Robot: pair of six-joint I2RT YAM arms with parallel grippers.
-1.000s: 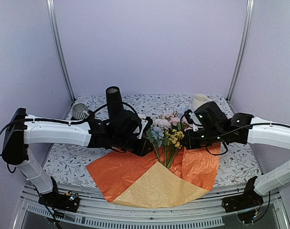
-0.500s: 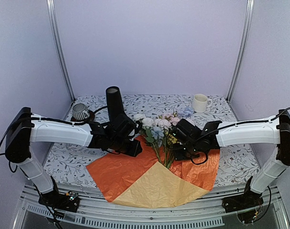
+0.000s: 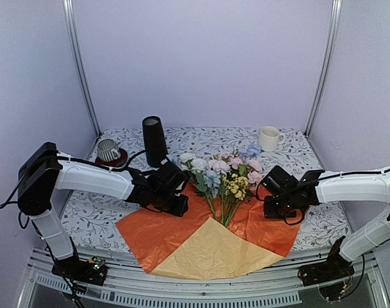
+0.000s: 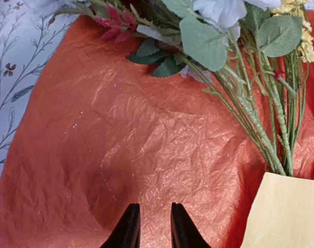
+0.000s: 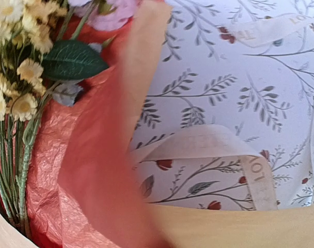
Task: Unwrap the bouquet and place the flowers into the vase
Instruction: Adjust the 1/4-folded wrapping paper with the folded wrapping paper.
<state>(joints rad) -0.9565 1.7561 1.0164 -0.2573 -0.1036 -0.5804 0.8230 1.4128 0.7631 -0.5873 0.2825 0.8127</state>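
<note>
**Bouquet** (image 3: 211,212): unwrapped, lying open at the near middle of the surface (image 3: 86,212).
- Flowers (image 3: 224,173): white, pink, pale blue and small yellow heads fanned toward the far side. The green stems run together and slip under the corner of the kraft paper (image 3: 211,253). More of the fan is in view than a second ago: a white bloom now shows at its left end and a blue one at its right.
- Orange sheet (image 3: 156,228): crinkled, spread flat on the left beneath the stems. Its right flap, which stood crumpled a second ago, now reaches further right. In the right wrist view, part of that edge rises blurred, close to the lens.
- Ribbon (image 5: 214,142): cream, loose on the patterned surface just beside the paper's right edge.

**Vase** (image 3: 154,138): black, upright, far left of the flowers and apart from them. Its lower part was covered by the left arm a second ago and is now clear of it.

**Left pincer** (image 4: 151,230): tips low over the orange sheet, a narrow gap between them, nothing held. It has drawn back to the left of the flowers.

**Right pincer** (image 3: 271,202): closed, at the sheet's right side. The fingers are hidden by the lifted paper, so whether they pinch it cannot be told. It has dropped from up by the mug and pulled right, off the stems.

**Other items:**
- White mug (image 3: 268,138): far right (fully in view again).
- Striped cup (image 3: 108,149) on red saucer (image 3: 120,160): far left.
</note>
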